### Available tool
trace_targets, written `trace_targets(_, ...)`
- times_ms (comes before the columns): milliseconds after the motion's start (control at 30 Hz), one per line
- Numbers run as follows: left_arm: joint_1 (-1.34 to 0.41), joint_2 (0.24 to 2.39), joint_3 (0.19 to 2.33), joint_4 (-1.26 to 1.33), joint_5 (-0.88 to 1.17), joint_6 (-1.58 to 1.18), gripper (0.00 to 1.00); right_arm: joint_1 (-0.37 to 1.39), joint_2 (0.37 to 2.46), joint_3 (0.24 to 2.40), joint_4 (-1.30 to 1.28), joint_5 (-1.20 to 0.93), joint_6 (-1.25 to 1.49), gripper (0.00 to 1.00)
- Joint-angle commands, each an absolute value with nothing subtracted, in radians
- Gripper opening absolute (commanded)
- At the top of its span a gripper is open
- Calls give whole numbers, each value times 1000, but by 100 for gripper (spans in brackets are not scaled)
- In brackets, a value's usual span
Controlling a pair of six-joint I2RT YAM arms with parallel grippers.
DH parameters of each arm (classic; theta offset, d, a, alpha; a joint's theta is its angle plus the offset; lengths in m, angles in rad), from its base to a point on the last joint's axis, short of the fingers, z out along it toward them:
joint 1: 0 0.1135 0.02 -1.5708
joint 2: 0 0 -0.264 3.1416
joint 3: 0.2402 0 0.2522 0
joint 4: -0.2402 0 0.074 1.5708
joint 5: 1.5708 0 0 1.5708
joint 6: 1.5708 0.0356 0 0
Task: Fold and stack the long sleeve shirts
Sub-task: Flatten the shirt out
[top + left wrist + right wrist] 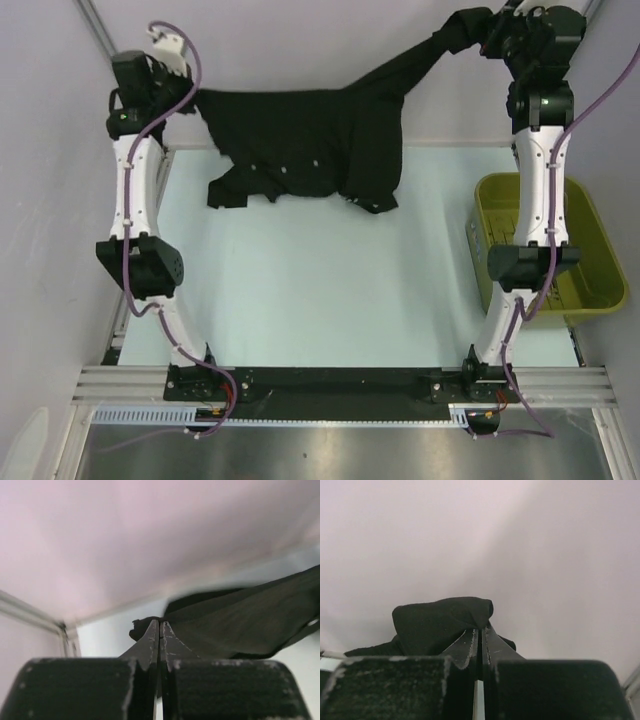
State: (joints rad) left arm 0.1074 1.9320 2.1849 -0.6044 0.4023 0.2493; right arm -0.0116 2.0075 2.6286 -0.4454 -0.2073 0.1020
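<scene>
Left gripper (159, 626), right gripper (481, 630) clamped on shirt (310, 140) edges. Risk: thin pinch slips under tension, shirt drops crumpled.

The long sleeve shirt (300, 140) is plain black with a few pale specks; the basket (595, 245) is olive-green; the bench (330, 290) pale mint.

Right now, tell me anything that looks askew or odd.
The long sleeve shirt hangs lopsided between both shut grippers: the right gripper pinches a bunched end, higher in the top view than the left gripper, and the lower edge sags crumpled over the table.
</scene>
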Motion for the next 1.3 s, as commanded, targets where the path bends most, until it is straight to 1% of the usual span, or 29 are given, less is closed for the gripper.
trace_targets(0,150,1856,2382,-358,396,52,0,-15,1778,2589,-87,-52,115,0)
trace_targets(33,155,1788,2361,-309,402,26,0,-24,1720,2428,-16,-19,127,0)
trace_targets(67,158,1751,2329,-258,409,17,0,-50,1659,2374,56,-3,152,0)
trace_targets(100,166,1712,2245,-170,407,14,0,-63,1591,2346,113,-2,162,0)
trace_targets(167,166,1594,2131,-105,440,37,0,-110,1568,2397,43,11,221,0)
trace_targets(200,161,1554,2000,-89,474,102,0,-168,1527,2378,-10,-47,265,0)
trace_targets(233,160,1496,1932,-103,538,147,0,-182,1494,2331,-26,-154,255,0)
trace_targets(267,160,1468,1864,-132,569,199,0,-186,1456,2180,-25,-197,226,0)
trace_targets(300,160,1445,1738,-209,592,319,0,-186,1409,2105,-38,-240,147,0)
trace_targets(333,158,1419,1665,-242,616,381,0,-186,1335,2044,-69,-341,109,0)
trace_targets(367,166,1357,1511,-271,638,440,0,-184,1295,1923,-165,-383,74,0)
trace_targets(400,167,1324,1435,-334,658,583,0,-183,1258,1864,-220,-429,8,0)
trace_targets(433,170,1286,1358,-362,669,647,0,-181,1176,1789,-283,-515,-32,0)
trace_targets(467,175,1217,1285,-392,707,716,0,-178,1133,1723,-349,-540,-70,0)
trace_targets(500,175,1174,1158,-482,718,867,0,-175,1091,1588,-494,-564,-105,0)
trace_targets(533,176,1136,1097,-512,725,917,0,-169,1039,1525,-581,-633,-226,0)
trace_targets(600,176,1024,953,-607,745,1042,0,-141,887,1365,-798,-641,-314,0)
trace_targets(633,175,994,921,-665,762,1104,0,-121,835,1333,-857,-655,-403,0)
trace_targets(700,175,919,829,-780,775,1197,0,-95,694,1283,-1010,-693,-478,0)
trace_targets(767,172,896,755,-854,773,1267,3,-66,611,1244,-1072,-716,-491,0)
trace_targets(800,167,885,733,-908,753,1322,6,-63,601,1240,-1092,-770,-498,0)
trace_targets(933,169,911,677,-962,721,1367,24,-61,635,1180,-1089,-903,-466,0)
trace_targets(967,169,917,669,-951,721,1364,25,-43,646,1164,-1057,-929,-442,0)
trace_targets(1000,169,925,669,-943,719,1336,26,-16,669,1158,-1049,-961,-431,0)
trace_targets(1067,169,949,673,-916,727,1316,29,102,686,1100,-901,-913,-326,0)
trace_targets(1100,169,959,676,-902,727,1283,29,283,698,1086,-862,-803,-251,0)
trace_targets(1167,170,991,699,-881,727,1261,31,548,750,1043,-749,-621,-200,0)
trace_targets(1200,172,1002,709,-874,727,1235,32,804,771,1028,-721,-453,-195,0)
trace_targets(1267,178,1022,738,-870,741,1203,35,981,850,968,-596,-312,-190,0)
